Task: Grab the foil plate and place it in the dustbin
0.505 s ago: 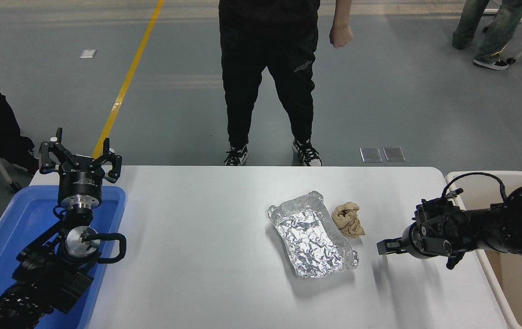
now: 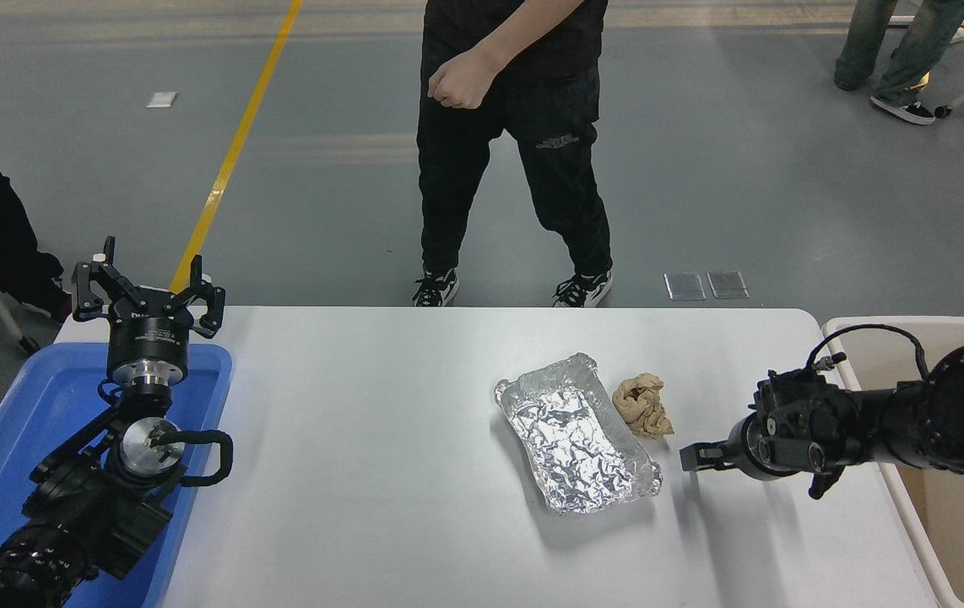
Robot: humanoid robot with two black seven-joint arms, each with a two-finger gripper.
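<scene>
The foil plate (image 2: 576, 436) lies flat on the white tabletop (image 2: 364, 439), right of centre, its long side running diagonally from its far-left corner toward the near right, open side up and crinkled all over. It rests free, with nothing gripping it. Touching or just beside its far right rim sits a crumpled tan paper wad (image 2: 644, 405), which crowds that side of the rim and makes the near right corner the cleaner place to take hold. The right end effector (image 2: 691, 458) hangs just beside that near right corner, pointing left at the rim from the side and low over the tabletop, a posture that suits sliding a finger under or over the raised edge; from this angle I cannot tell whether its fingers are spread or pressed together. So the approach looks nearly done and the grasp not yet made. Behind the right arm, off the tabletop's right edge, stands the cream dustbin (image 2: 849, 325), placed within a short swing of the arm once the plate is lifted. The left end effector (image 2: 147, 291) is parked upright at the lower left over a blue tub (image 2: 22, 439), its fingers spread. A person (image 2: 516, 143) stands beyond the far edge.
</scene>
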